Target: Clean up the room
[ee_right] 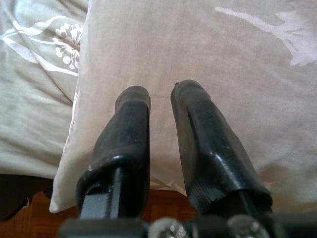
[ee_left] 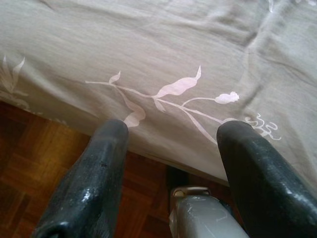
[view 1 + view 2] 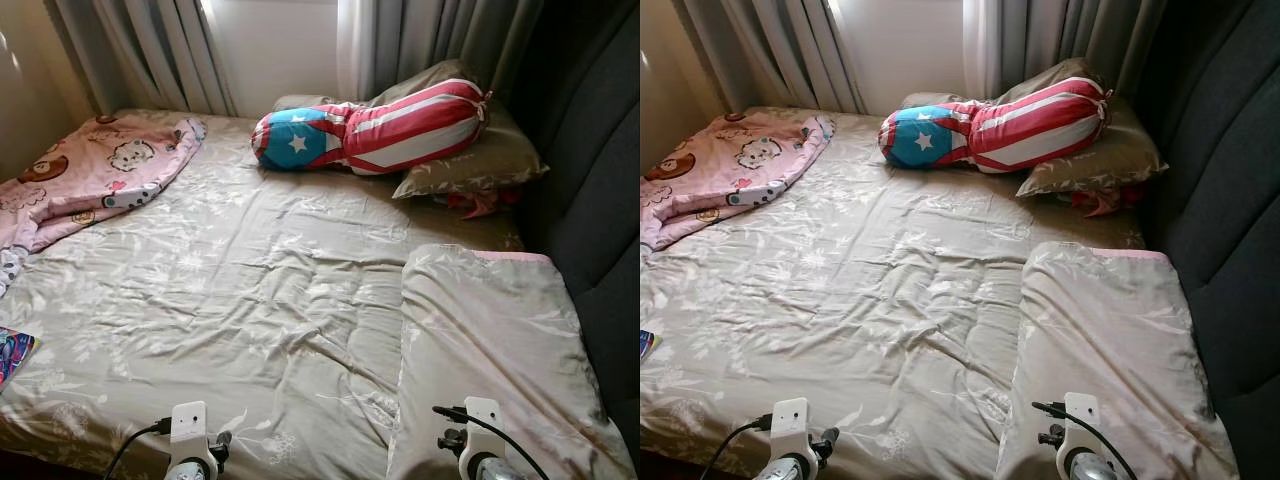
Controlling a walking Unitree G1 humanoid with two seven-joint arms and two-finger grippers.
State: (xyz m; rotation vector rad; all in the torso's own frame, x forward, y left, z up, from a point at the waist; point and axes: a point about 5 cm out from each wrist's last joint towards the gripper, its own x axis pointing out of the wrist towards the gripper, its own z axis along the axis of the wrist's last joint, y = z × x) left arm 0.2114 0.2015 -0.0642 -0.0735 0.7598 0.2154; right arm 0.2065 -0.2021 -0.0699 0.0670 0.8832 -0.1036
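Observation:
A bed (image 3: 250, 290) with a creased beige flowered sheet lies before me. A beige pillow (image 3: 490, 340) rests flat at its near right corner. My right gripper (image 1: 161, 90) hovers just over this pillow's near edge, fingers shut with nothing between them. My left gripper (image 2: 173, 128) stands open at the bed's near edge, above the sheet's hem and the wooden floor (image 2: 29, 163). A red, white and blue bolster (image 3: 375, 128) lies across the far side, leaning on a second beige pillow (image 3: 470, 160). A crumpled pink cartoon blanket (image 3: 90, 175) covers the far left corner.
A dark grey padded headboard (image 3: 600, 200) runs along the right side. Grey curtains (image 3: 150, 50) hang behind the bed. A colourful book (image 3: 12, 350) lies at the bed's left edge. Something red (image 3: 480, 203) pokes out under the far pillow.

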